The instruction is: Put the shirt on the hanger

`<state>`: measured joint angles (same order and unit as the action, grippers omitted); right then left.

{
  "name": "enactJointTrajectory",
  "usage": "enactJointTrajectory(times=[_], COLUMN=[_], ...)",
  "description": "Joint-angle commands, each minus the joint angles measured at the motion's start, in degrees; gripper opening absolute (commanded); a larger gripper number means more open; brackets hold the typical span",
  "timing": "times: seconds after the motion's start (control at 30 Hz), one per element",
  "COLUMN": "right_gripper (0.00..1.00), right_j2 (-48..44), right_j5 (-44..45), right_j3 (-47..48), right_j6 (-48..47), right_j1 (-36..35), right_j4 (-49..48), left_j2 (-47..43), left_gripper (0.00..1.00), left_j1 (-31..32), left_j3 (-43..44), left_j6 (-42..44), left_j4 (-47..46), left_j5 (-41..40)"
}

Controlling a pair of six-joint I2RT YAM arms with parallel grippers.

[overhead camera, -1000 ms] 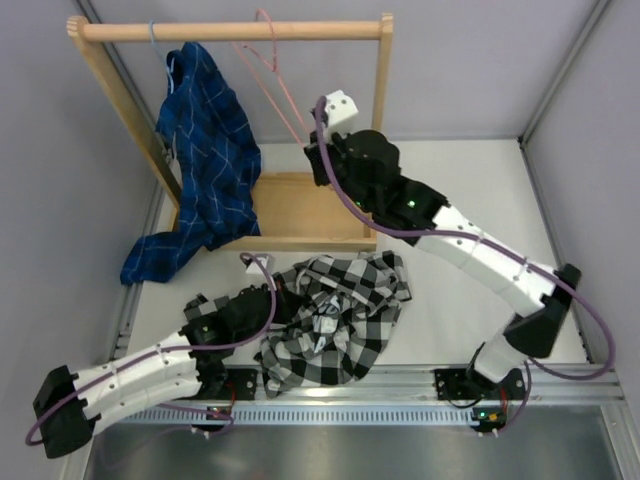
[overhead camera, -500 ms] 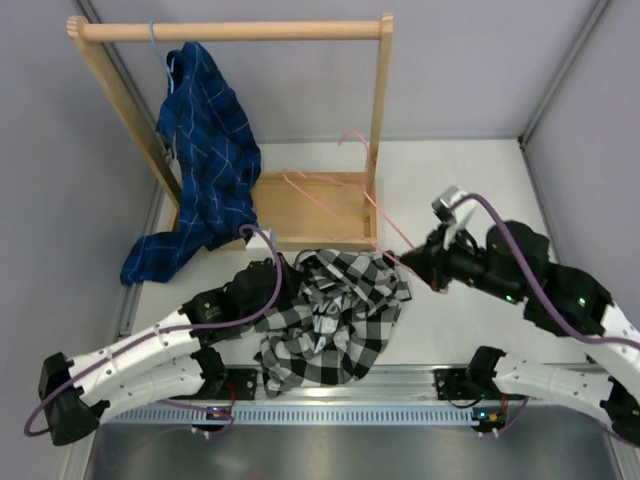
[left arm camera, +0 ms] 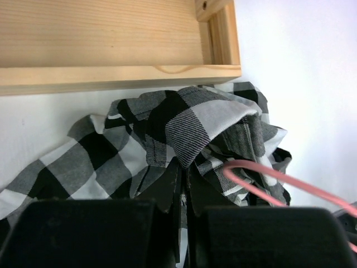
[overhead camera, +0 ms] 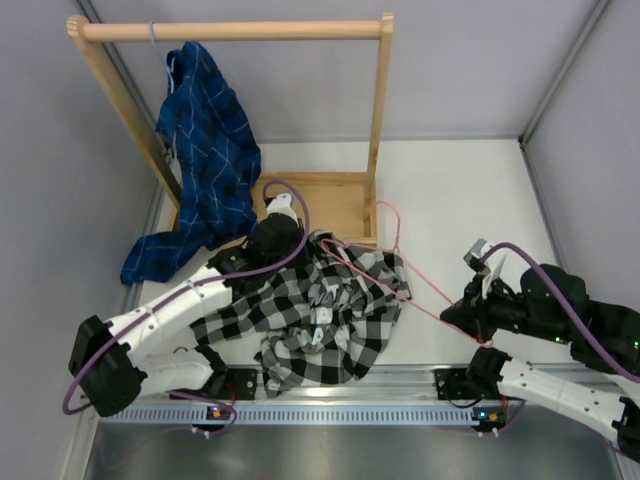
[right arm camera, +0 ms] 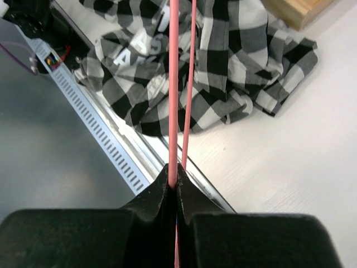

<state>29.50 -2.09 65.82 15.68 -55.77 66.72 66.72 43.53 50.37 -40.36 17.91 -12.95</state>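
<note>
The black-and-white check shirt (overhead camera: 320, 315) lies crumpled on the table in front of the rack base. My left gripper (overhead camera: 287, 248) is at the middle of the shirt's far edge, shut on a fold of it (left arm camera: 187, 125). My right gripper (overhead camera: 458, 312) is to the right of the shirt, shut on one wire of the pink hanger (overhead camera: 405, 285). The hanger slants across the shirt's upper right part, with its hook (overhead camera: 390, 215) near the rack post. In the right wrist view the hanger (right arm camera: 173, 84) runs straight out from the jaws over the shirt (right arm camera: 234, 61). A loop of the hanger (left arm camera: 262, 184) also shows in the left wrist view.
A wooden rack stands at the back with a top rail (overhead camera: 230, 31) and a tray-like base (overhead camera: 325, 195). A blue plaid shirt (overhead camera: 205, 150) hangs on its left side and trails onto the table. A metal rail (overhead camera: 350, 395) runs along the near edge.
My right arm carried the hanger from the rack rail down towards the table, over the shirt's right side. My left gripper moved to the shirt's far edge.
</note>
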Motion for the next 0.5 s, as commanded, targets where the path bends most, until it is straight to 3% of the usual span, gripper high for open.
enactJointTrajectory(times=[0.0, 0.3, 0.47], right_gripper=[0.00, 0.00, 0.00], right_j2=[0.4, 4.9, 7.0], right_j5=[-0.7, 0.1, -1.2], right_j3=[-1.9, -5.0, -3.1], right_j6=[0.1, -2.5, -5.4], right_j1=[-0.6, -0.6, -0.6], right_j4=[1.4, -6.0, -10.5], left_j2=[0.3, -6.0, -7.8], left_gripper=[0.00, 0.00, 0.00], left_j1=[-0.2, -0.2, -0.1], left_j3=[3.6, 0.3, 0.3], left_j6=[0.7, 1.9, 7.6], left_j4=[-1.1, -1.7, -1.5], left_j5=[3.7, 11.5, 24.6])
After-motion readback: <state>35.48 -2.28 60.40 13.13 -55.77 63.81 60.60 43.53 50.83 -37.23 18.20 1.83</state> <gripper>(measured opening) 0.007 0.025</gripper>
